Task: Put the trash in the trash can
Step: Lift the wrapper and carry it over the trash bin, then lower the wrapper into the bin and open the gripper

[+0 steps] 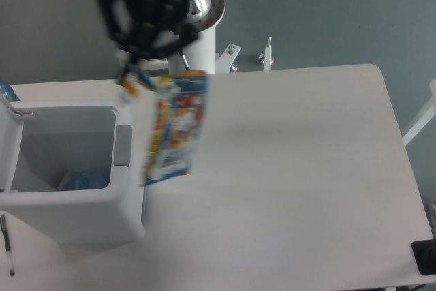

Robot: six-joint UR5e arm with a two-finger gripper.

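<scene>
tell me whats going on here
A robot arm's claw holds a blue snack wrapper in the air, right beside the open white trash can at the table's left end. The picture is motion-blurred. Something bluish, probably a plastic bottle, already lies in the can. The wrapper is not in yet.
</scene>
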